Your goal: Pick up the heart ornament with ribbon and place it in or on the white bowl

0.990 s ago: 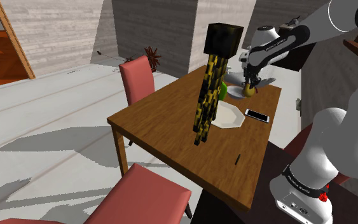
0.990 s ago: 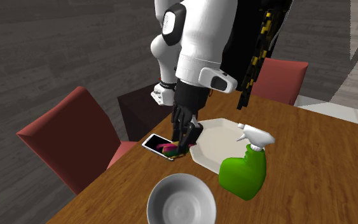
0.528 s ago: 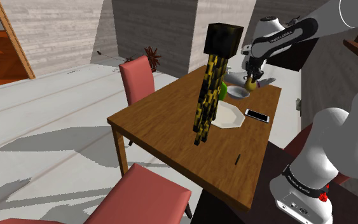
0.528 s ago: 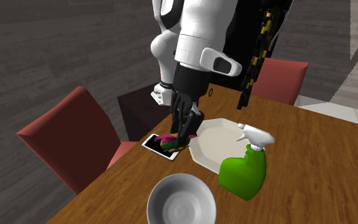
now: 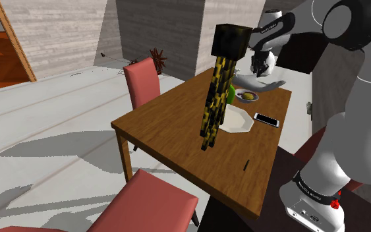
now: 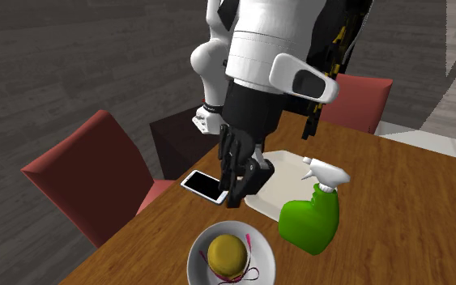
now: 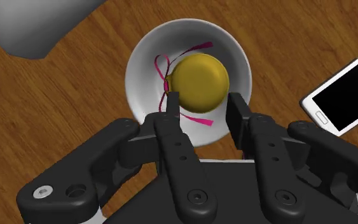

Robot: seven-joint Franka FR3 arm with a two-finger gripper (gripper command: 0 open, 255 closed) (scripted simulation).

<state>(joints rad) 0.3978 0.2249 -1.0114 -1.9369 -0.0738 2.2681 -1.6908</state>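
Observation:
The heart ornament (image 7: pixel 199 81) is a rounded yellow piece with a thin pink ribbon (image 7: pixel 163 69). It lies inside the white bowl (image 7: pixel 236 52), free of the fingers. My gripper (image 7: pixel 203 103) hangs open just above it, one black fingertip (image 7: pixel 170 103) on each side and neither touching. In the second exterior view the ornament (image 6: pixel 227 253) rests in the bowl (image 6: pixel 198 253) near the table's front, with the gripper (image 6: pixel 240 191) above and behind it. In the shoulder view the bowl (image 5: pixel 253 99) sits at the table's far end under the gripper (image 5: pixel 264 70).
A green spray bottle (image 6: pixel 311 220) stands right beside the bowl. A white octagonal plate (image 6: pixel 289 173) and a smartphone (image 6: pixel 206 186) lie just behind it. A tall black-and-yellow object (image 5: pixel 218 86) rises from mid-table. Red chairs (image 5: pixel 143 80) flank the wooden table (image 5: pixel 171 132).
The gripper carried the ornament from above the smartphone over to the bowl, opened, and let it drop in. The bowl, empty before, now holds the ornament.

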